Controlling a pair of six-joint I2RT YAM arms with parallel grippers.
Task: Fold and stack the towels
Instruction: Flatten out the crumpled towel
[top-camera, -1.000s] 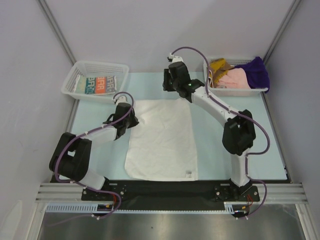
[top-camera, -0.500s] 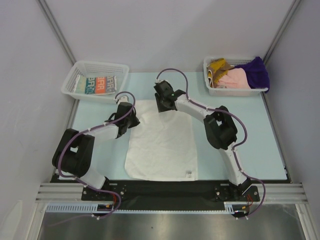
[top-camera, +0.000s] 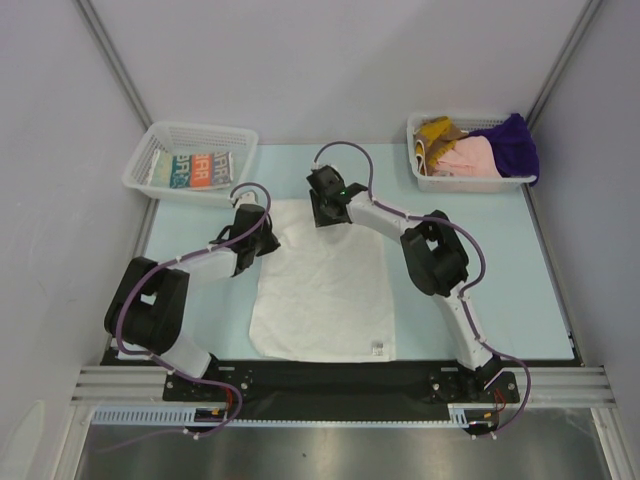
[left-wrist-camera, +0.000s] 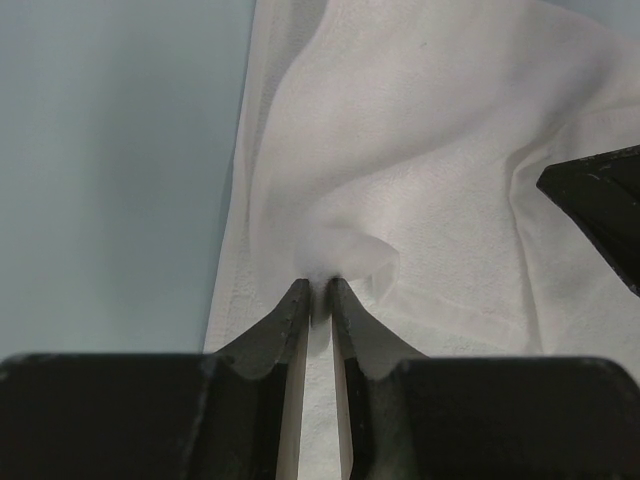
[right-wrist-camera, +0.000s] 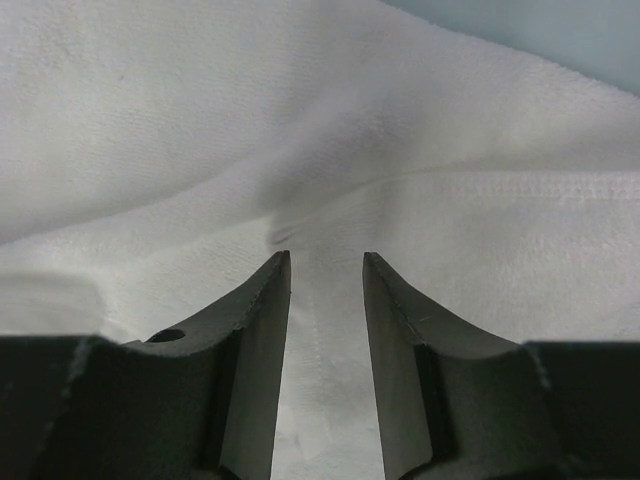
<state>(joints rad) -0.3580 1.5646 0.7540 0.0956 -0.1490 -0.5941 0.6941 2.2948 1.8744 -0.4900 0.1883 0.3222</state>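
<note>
The white towel (top-camera: 325, 290) lies spread flat on the tabletop (top-camera: 480, 300), with its near hem back toward the arm bases from both grippers, and that part looks the same as a second ago. The left gripper (left-wrist-camera: 318, 290) stays clenched on a little pucker of cloth at the towel's far-left corner and hasn't budged. The real change is the right gripper (right-wrist-camera: 325, 262). A second ago it was hanging high above the towel's far edge, and now it has come down to that edge, off to the right of the left gripper. Its jaws stand apart with the hem right under them, nothing pinched yet. My guess is this is the set-up for the first fold: once the right one closes on that edge, both can carry the far side back toward the near hem. Beyond the grippers, the printed towel (top-camera: 197, 170) sits folded in the left basket (top-camera: 145, 160), while the pink towel (top-camera: 472, 156), purple towel (top-camera: 512, 145) and mustard towel (top-camera: 437, 130) wait in the right basket.
</note>
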